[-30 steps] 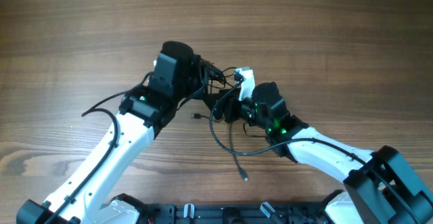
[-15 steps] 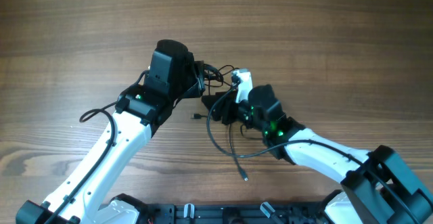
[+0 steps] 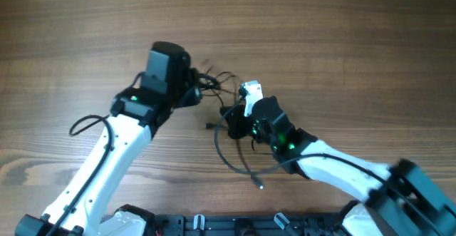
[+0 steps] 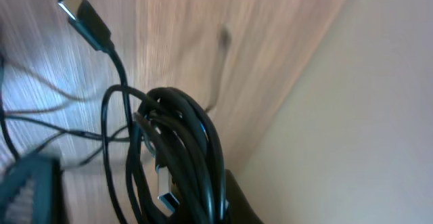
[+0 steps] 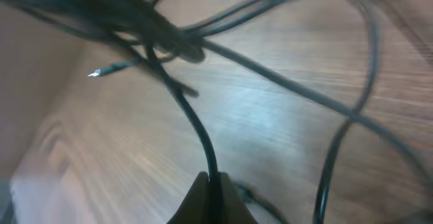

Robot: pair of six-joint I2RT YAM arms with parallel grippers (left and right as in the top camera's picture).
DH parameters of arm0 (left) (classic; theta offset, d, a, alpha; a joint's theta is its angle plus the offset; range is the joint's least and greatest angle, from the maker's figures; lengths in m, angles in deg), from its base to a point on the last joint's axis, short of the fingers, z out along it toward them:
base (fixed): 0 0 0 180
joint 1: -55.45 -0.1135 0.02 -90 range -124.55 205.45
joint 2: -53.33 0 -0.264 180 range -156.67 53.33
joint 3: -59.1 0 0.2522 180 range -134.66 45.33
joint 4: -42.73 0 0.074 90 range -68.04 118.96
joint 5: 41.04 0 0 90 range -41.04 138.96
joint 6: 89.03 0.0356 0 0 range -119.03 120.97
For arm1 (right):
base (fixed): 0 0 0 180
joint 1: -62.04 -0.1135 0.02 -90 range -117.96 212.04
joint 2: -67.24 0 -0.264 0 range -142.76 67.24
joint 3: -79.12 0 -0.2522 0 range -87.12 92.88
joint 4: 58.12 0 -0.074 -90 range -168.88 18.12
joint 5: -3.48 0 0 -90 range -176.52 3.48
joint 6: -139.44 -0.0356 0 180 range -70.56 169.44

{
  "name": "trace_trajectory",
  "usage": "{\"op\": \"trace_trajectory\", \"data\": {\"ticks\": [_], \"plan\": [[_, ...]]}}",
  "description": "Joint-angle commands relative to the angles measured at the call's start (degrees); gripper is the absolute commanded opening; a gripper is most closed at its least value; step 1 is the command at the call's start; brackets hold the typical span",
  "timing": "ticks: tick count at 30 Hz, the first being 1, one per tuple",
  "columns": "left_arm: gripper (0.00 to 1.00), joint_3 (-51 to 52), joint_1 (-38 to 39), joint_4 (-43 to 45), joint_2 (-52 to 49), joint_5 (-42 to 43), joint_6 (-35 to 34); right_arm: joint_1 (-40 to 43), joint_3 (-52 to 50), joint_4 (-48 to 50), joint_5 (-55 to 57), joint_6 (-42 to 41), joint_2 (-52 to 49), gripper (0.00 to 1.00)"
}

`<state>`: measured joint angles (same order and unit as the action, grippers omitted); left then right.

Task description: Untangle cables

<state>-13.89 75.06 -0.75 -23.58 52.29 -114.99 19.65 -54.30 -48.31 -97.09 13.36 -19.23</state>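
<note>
Your left hand (image 3: 189, 92) is pressed together on the coiled bunch of cables (image 4: 189, 149), around the middle of the bench (image 3: 342, 36). Your right hand (image 5: 208, 185), just beside it, is pinching a single strand (image 5: 193, 126) that runs up into the bunch. One loose cord (image 3: 231, 166) loops toward the near edge, and its plug (image 3: 260, 186) rests on the wood.

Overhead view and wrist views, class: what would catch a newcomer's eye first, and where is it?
First, a tangle of thin black cables at the middle of the table, gripped from both sides: the left gripper is shut on the coiled bundle, and the right gripper pinches a single cord. Next, a silver-tipped plug pokes up at the top left of the left wrist view.
</note>
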Motion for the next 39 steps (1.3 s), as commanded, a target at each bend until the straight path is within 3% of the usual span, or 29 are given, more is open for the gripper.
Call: {"op": "trace_trajectory", "data": {"ticks": [1, 4, 8, 12, 18, 19, 21, 23, 24, 28, 33, 35, 39], "plan": [[0.04, -1.0, -5.1, 0.8, 1.0, -1.9, -4.2, -0.2, 0.4, -9.9, -11.7, 8.5, 8.1, 0.05], [0.04, -1.0, -7.0, 3.8, 1.0, -1.9, -4.2, -0.2, 0.4, -19.1, -12.3, 10.1, 9.0, 0.04], [0.04, -1.0, -7.1, 8.7, 1.0, -1.9, -1.2, -0.2, 0.4, -20.1, -11.7, 8.0, 9.0, 0.05], [0.04, -1.0, -8.6, 14.9, 1.0, -6.2, 8.3, -0.2, 0.4, -24.1, -14.2, 4.4, 9.0, 0.05], [0.04, -1.0, -14.1, 15.1, 1.0, -5.6, 11.9, -0.1, 0.4, -26.3, -14.4, 1.2, 9.0, 0.04], [0.04, -1.0, -14.7, 15.2, 1.0, -4.1, 13.2, -0.1, 0.4, -26.3, -13.7, 0.9, 9.0, 0.06], [0.04, -1.0, -15.0, 15.2, 1.0, 1.8, 18.9, -0.1, 0.4, -26.2, -10.2, -2.4, 9.0, 0.31], [0.04, -1.0, -15.0, 15.2, 1.0, 7.6, 29.6, -0.1, 0.4, -26.1, -5.2, -5.5, 9.0, 0.95], [0.04, -1.0, -15.0, 15.1, 0.9, 10.0, 35.6, -0.1, 0.4, -26.0, -3.1, -6.8, 9.0, 1.0], [0.04, -1.0, -15.0, 12.5, 0.3, 21.9, 66.3, 1.6, 0.4, -26.1, -1.0, -8.9, 9.0, 1.0], [0.04, -1.0, -15.0, 5.0, -0.2, 37.2, 93.3, 9.2, 0.4, -26.0, -1.7, -8.3, 10.1, 1.0], [0.04, -1.0, -14.9, 0.9, -0.2, 43.9, 104.5, 13.9, 0.4, -24.7, -9.2, -1.2, 11.0, 1.0], [0.04, -1.0, -14.3, -6.7, -0.5, 55.3, 121.8, 20.6, 0.4, -20.3, -36.6, 21.0, 11.6, 1.0]]}}
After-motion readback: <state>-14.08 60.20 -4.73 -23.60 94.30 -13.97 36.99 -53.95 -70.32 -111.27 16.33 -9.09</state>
